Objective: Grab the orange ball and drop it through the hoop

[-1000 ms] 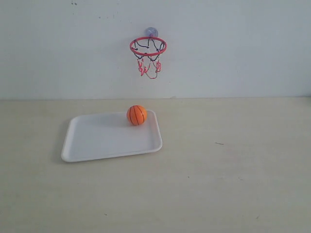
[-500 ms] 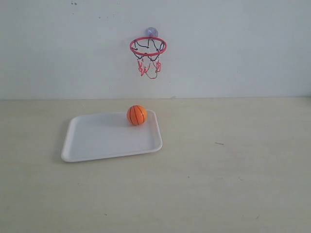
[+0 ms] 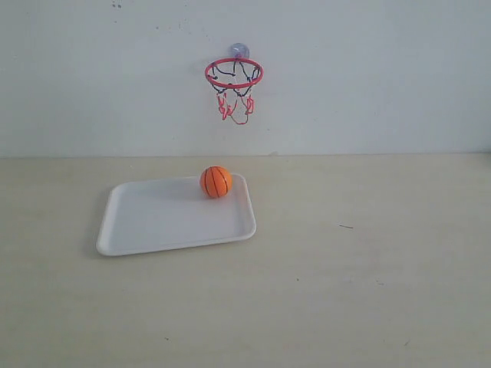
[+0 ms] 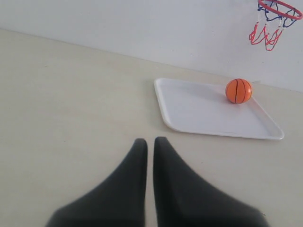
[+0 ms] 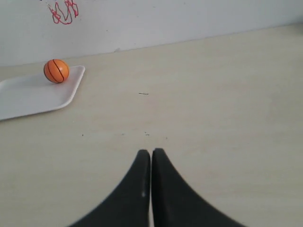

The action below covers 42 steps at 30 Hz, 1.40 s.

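Small orange ball (image 3: 216, 182) with black seams sits far right in white plastic tray (image 3: 153, 230), red-ringed net hoop (image 3: 234, 73) on the wall above. Both closed and empty: left hand (image 4: 150, 142), right hand (image 5: 151, 152).

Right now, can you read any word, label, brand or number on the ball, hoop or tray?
No readable text in any view.
The orange ball shows only black seam lines; the hoop and the white tray are unmarked as far as these views show.

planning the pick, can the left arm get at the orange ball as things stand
Probably yes: only bare table lies between the shut left tool and the orange ball, uncovered on its white tray.
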Available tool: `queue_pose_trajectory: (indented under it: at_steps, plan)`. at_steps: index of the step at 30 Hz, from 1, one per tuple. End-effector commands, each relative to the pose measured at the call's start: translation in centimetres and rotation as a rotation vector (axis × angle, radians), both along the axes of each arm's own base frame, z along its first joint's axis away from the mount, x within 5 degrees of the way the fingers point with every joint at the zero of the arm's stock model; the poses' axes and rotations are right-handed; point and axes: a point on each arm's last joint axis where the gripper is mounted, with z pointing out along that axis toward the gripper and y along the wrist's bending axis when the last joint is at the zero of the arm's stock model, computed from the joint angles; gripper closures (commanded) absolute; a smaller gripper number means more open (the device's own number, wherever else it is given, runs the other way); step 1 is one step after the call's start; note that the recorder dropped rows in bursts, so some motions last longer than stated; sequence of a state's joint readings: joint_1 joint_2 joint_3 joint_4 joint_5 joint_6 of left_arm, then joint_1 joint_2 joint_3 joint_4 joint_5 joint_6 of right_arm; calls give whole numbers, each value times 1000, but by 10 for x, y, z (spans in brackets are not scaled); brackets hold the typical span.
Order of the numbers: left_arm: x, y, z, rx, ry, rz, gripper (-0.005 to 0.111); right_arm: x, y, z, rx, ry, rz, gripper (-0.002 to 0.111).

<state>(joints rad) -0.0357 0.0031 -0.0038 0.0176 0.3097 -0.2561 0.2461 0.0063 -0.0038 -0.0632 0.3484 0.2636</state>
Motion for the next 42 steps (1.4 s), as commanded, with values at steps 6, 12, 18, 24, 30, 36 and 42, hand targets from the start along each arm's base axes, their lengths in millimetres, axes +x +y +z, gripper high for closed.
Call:
queue_pose_trajectory:
  at_steps: [6,12,18,24,30,36,42]
  plan:
    - [0,0,-1,-4,-3,5,103,0,0,-1,-48,-14,9,109]
    - [0,0,-1,-4,-3,5,103,0,0,-1,-48,-14,9,109]
    - [0,0,-1,-4,-3,5,103,0,0,-1,-48,-14,9,109]
    - [0,0,-1,-4,-3,5,103,0,0,-1,-48,-14,9,109]
    - [0,0,-1,-4,-3,5,103,0,0,-1,-48,-14,9,109]
    - [0,0,-1,-4,-3,5,103,0,0,-1,-48,-14,9,109]
    - [0,0,-1,-4,-3,5,103,0,0,-1,-48,-14,9,109]
